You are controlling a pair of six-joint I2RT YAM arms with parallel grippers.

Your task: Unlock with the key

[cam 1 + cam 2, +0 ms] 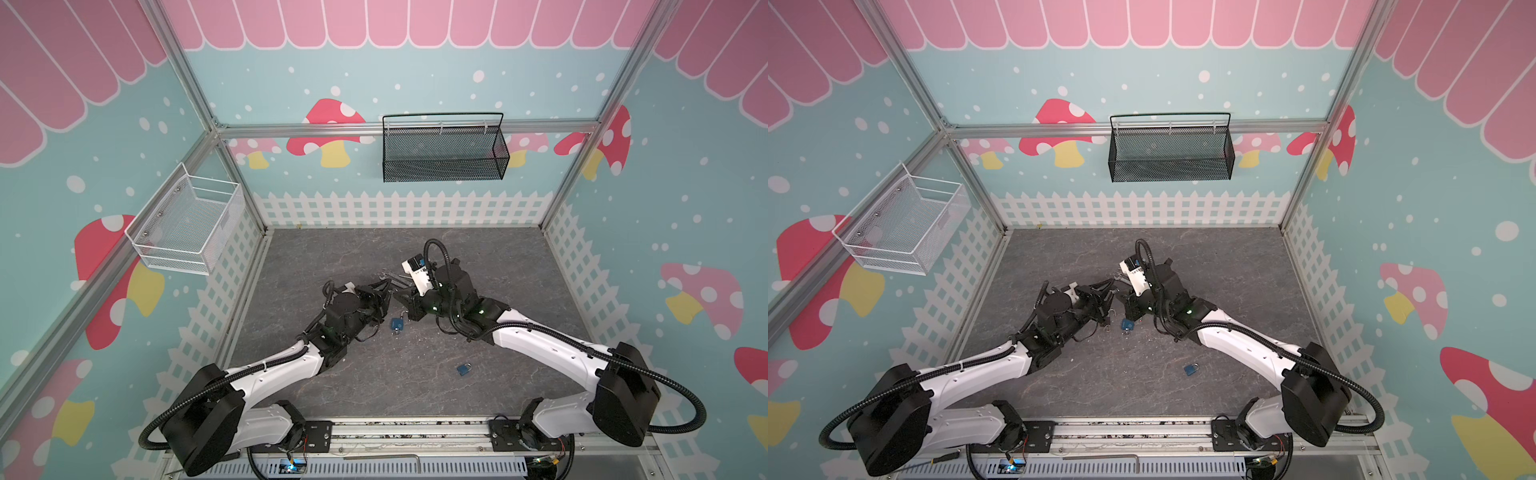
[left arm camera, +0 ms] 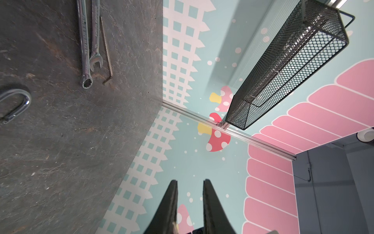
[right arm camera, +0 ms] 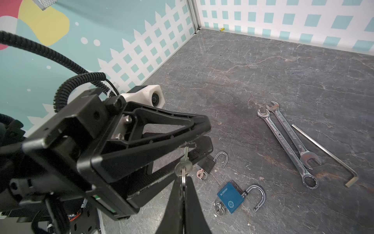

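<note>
The right end effector [image 3: 183, 181] is pressed together on the ring of a key [image 3: 183, 165], holding it above the surface [image 3: 263, 71] with the blade pointing up. The blade tip reaches the fingertips of the left end effector [image 3: 208, 135], which lies on its side, one finger over the other. Its wrist view shows a narrow gap between the fingers [image 2: 170, 202] with only wall seen through it, so it is slightly spread; whether it touches the key I cannot tell. In both top views the two end effectors come tip to tip near mid-surface. On the surface near the key lie a black lock [image 3: 207, 165] and a blue lock [image 3: 230, 197], each with its shackle swung open. A second blue lock [image 1: 464, 368] lies apart, nearer the robot's base. Two wrenches [image 3: 282, 141] and a hex key [image 3: 323, 151] lie side by side farther back.
</note>
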